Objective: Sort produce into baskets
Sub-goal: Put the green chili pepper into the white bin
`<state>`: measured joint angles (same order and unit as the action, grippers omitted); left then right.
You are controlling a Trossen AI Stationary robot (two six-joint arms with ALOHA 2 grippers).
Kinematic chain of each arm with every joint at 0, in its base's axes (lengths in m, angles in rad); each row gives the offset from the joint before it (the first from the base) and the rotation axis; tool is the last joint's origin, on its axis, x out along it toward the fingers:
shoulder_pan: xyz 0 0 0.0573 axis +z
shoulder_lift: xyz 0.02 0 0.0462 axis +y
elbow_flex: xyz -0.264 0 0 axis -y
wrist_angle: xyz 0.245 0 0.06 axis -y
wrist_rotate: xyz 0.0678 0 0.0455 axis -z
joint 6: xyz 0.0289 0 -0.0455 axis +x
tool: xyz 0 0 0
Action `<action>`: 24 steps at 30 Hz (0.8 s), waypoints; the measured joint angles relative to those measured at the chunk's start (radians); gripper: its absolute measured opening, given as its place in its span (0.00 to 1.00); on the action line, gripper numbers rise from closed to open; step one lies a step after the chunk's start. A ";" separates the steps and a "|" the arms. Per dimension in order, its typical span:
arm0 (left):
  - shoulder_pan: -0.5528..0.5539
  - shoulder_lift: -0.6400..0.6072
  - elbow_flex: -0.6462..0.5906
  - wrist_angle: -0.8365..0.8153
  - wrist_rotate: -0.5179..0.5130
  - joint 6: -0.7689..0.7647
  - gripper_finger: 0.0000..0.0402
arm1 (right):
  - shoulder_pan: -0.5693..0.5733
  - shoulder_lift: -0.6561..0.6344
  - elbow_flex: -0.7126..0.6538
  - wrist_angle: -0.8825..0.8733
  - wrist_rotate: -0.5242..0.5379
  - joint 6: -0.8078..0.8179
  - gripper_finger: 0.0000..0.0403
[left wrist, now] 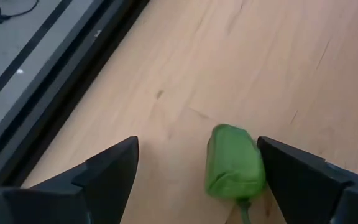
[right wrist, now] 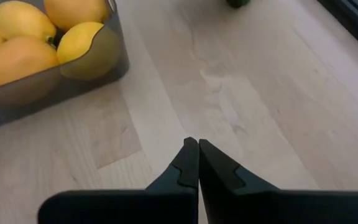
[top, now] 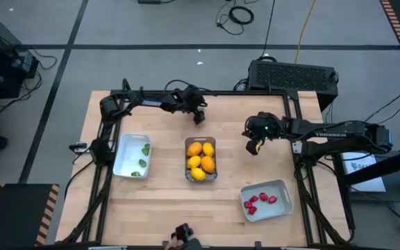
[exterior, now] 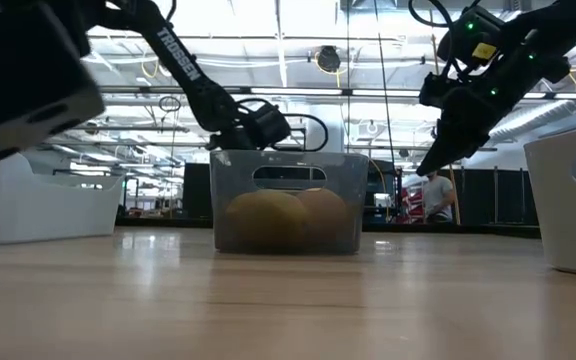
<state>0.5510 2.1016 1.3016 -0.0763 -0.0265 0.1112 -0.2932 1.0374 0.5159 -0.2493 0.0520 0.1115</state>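
Observation:
A small green produce piece [left wrist: 235,163] lies on the table near its far edge. My left gripper [left wrist: 197,149] is open and slants down over it, one finger on each side, the piece nearer one finger. My right gripper [right wrist: 197,146] is shut and hangs empty above the table, right of the clear basket [top: 201,158], which holds several yellow and orange lemon-like pieces [right wrist: 48,37]. The white basket [top: 132,155] at the left holds green pieces. The grey-blue basket [top: 266,200] at the near right holds red pieces. My left gripper has its fingers on either side of the green piece, which lies on the table. The piece's side [left wrist: 258,168] is very close to one finger [left wrist: 291,180]; whether they touch I cannot tell.
The table's dark frame rail [left wrist: 61,93] runs just beyond my left gripper. Bare wood [top: 242,125] lies between the two grippers. A black box [top: 294,75] stands behind the far edge. A person [exterior: 438,195] shows far off in the room.

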 joint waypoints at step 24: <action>-0.039 -0.045 0.008 -0.089 -0.051 0.055 0.24 | -0.016 0.000 0.000 0.014 -0.001 -0.028 0.00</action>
<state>0.5119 2.0568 1.3097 -0.1656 -0.0772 0.1667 -0.3088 1.0378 0.5159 -0.2353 0.0512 0.0835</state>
